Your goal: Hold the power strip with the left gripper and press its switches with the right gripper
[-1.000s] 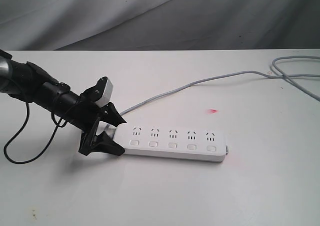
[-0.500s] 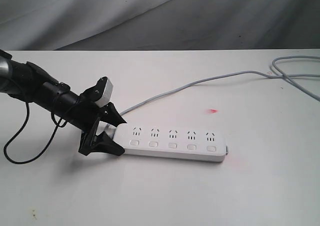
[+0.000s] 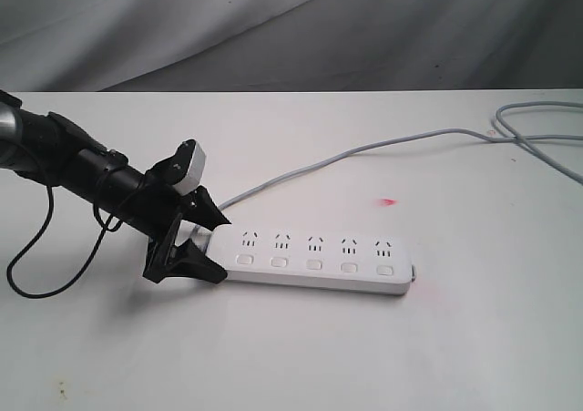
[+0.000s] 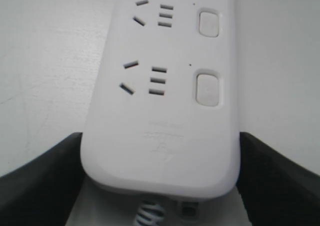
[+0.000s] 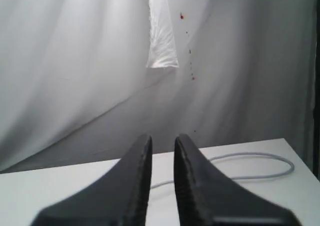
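Power strip (image 3: 314, 262): white, flat on table (image 3: 273, 356), near centre; five switches (image 3: 314, 265) along near edge. Grey cord (image 3: 364, 148) runs far right. Left gripper (image 3: 202, 245): jaws clamp strip's left end. Right gripper (image 5: 162, 151): raised, empty, jaws nearly together, narrow gap.

A white tabletop (image 3: 301, 356) bears a small red mark (image 3: 388, 200), with grey draped cloth (image 3: 291, 28) hanging behind it.

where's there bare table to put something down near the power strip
Bare table runs along the front, on the switch side of the power strip, and right of its far end. It is crowded at the strip's left end, where the left end effector straddles it, and behind, where the grey cord trails.
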Motion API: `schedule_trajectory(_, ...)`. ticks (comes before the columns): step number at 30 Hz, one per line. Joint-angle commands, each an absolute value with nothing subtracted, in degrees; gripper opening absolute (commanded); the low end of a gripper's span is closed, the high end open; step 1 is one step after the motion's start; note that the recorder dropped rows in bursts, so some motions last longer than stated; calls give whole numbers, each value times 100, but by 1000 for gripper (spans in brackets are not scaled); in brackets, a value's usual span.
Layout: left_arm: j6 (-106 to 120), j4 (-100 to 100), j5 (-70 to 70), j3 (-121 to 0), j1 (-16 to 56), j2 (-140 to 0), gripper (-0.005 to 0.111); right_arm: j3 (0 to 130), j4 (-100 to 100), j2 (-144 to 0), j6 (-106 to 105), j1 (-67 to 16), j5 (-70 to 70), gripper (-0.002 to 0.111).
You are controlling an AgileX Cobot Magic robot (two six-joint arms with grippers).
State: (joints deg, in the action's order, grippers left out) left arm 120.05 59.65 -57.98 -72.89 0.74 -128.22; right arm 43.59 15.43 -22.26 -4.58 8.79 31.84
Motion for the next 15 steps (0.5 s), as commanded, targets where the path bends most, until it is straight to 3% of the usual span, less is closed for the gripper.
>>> schedule_trajectory(1,11995,5937,-5828,-7295,62,-12830,41,3609,1445,-2224,-416,928,2592,16)
schedule_trajectory(15,11995,5937,-5828,-7295,62,-12830,41,1962,1189,-2224,-127,928,1569,16)
